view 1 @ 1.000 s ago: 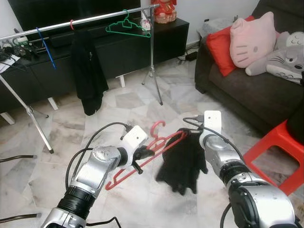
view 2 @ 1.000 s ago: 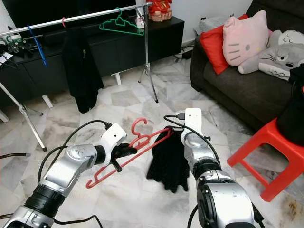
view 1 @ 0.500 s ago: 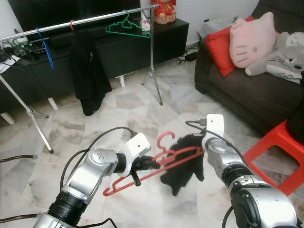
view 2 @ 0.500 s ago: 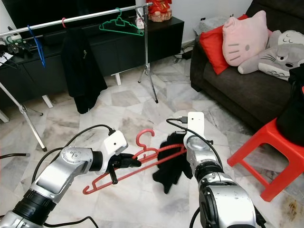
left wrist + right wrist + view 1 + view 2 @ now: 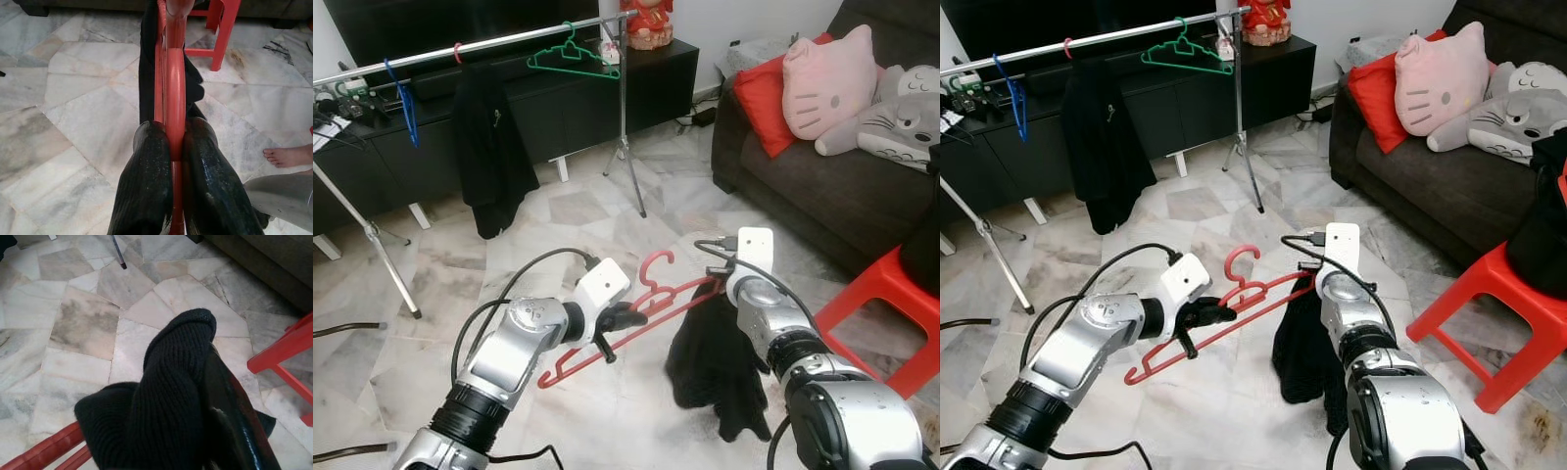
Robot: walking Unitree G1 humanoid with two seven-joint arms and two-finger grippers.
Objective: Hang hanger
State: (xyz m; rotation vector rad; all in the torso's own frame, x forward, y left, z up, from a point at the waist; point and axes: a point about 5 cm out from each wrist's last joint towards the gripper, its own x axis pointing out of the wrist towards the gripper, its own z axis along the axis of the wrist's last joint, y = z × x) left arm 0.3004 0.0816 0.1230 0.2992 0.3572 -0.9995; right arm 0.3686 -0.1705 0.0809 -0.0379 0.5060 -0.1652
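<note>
The black garment (image 5: 715,362) now hangs long and straight off the red hanger (image 5: 636,318), where half a second ago it was bunched up. Left gripper (image 5: 172,147) is clamped tight on the hanger's bar, both fingers pressed against it. Right gripper (image 5: 215,396) is buried in the knit fabric at the hanger's right end, pinching it. Far off, one clothes rail (image 5: 480,44) carries one green hanger (image 5: 573,59), one blue hanger (image 5: 401,98) and one dark jacket (image 5: 489,147).
</note>
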